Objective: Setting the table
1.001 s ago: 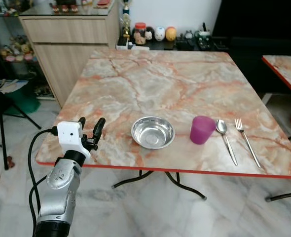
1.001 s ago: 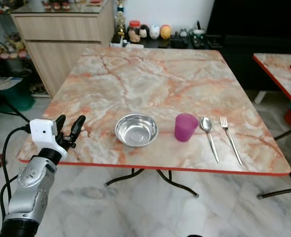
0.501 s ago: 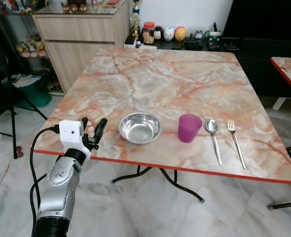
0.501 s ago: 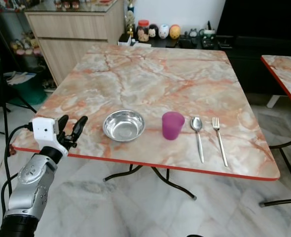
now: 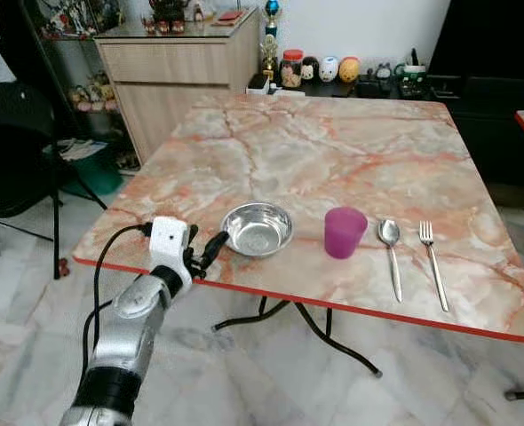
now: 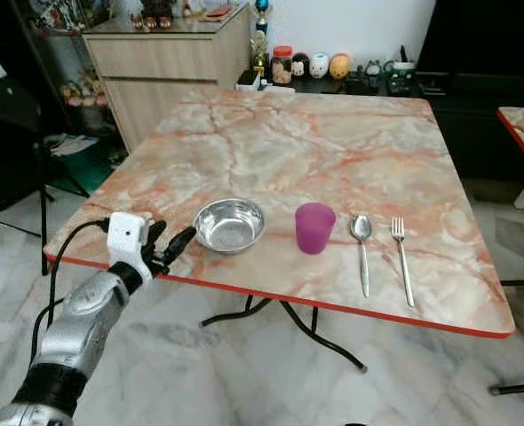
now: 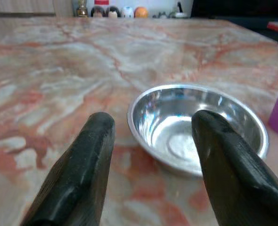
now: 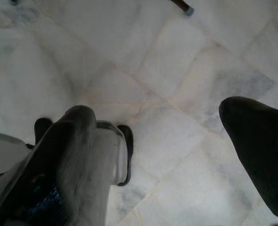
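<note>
Marble table (image 5: 333, 151): one bowl (image 5: 258, 228), cup (image 5: 345, 232), spoon (image 5: 390, 253), fork (image 5: 433, 269).

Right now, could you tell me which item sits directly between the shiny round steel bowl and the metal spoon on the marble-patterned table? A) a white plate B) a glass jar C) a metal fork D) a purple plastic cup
D: the purple plastic cup stands upright between the shiny round steel bowl and the metal spoon, with the fork beyond the spoon.
</note>
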Controlling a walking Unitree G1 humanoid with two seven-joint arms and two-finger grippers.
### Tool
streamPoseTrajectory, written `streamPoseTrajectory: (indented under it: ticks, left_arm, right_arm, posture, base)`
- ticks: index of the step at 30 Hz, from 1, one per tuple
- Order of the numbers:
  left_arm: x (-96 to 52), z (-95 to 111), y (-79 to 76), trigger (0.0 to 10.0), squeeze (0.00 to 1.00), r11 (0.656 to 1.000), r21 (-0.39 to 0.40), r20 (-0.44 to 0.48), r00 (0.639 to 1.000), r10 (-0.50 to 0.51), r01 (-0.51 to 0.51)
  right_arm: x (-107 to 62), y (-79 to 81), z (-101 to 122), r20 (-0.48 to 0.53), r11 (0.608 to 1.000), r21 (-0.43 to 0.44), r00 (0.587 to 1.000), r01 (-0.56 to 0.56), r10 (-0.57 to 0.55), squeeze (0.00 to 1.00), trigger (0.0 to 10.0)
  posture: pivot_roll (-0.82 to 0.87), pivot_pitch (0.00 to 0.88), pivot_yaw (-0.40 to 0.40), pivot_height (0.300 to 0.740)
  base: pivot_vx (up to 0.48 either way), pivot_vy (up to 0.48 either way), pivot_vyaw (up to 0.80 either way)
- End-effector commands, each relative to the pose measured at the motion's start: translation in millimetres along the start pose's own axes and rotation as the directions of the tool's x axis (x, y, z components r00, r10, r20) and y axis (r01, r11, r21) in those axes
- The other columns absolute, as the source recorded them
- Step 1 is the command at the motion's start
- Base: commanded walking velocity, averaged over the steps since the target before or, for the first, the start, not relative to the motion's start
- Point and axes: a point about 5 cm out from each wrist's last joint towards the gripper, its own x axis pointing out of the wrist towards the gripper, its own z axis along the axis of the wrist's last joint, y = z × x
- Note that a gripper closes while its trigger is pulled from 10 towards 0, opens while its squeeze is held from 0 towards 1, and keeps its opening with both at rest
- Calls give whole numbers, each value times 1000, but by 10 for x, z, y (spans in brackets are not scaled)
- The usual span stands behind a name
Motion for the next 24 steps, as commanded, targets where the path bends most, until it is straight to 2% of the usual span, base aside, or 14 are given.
streamPoseTrajectory:
  ticks: [1,5,9,12,13,14,15,18,24]
  left_arm:
    - [79,19,13,10000,1000,1000,-3,-19,1000,-5,5]
    - [144,48,11,10000,1000,1000,-22,-7,1000,-5,5]
    - [228,3,-23,10000,1000,1000,-12,-65,998,-16,15]
    - [249,-7,-20,10000,1000,1000,-5,-70,998,-9,8]
    - [276,-4,-13,10000,1000,1000,-29,-72,997,3,-5]
    - [299,0,-6,10000,851,999,-43,-78,997,14,-18]
    - [321,2,1,10000,0,998,-49,-88,996,27,-31]
    - [391,0,36,10000,0,995,-56,-130,988,79,-87]
    - [472,47,21,10000,0,991,-78,-150,984,100,-112]
  right_arm:
    - [-7,-12,-17,-7,1000,1,1000,5,-5,0,10000]
    - [-8,-14,-17,-7,1000,1,1000,7,-7,0,10000]
    - [-9,-20,-16,-7,1000,2,1000,9,-9,0,10000]
    - [-9,-21,-16,-8,1000,2,1000,9,-9,0,10000]
    - [-9,-21,-16,-8,1000,3,1000,9,-9,0,10000]
    - [-8,-21,-16,-7,1000,4,1000,10,-10,0,10000]
    - [-8,-21,-16,-7,1000,4,1000,9,-9,0,10000]
    - [-9,-20,-16,-8,1000,2,1000,6,-6,0,10000]
    - [-9,-16,-20,-9,1000,3,1000,5,-5,0,10000]
  posture:
    - [69,0,-29,740]
    - [69,0,-29,740]
    - [69,0,-33,740]
    - [69,0,-33,740]
    - [65,0,-33,740]
    - [65,0,-33,740]
    - [63,0,-33,740]
    - [66,0,-34,740]
    - [63,0,-30,740]
  base:
    - [0,0,0]
    - [0,0,0]
    - [0,0,0]
    - [0,0,0]
    - [0,0,0]
    - [0,0,0]
    - [0,0,0]
    - [0,0,0]
    - [0,0,0]
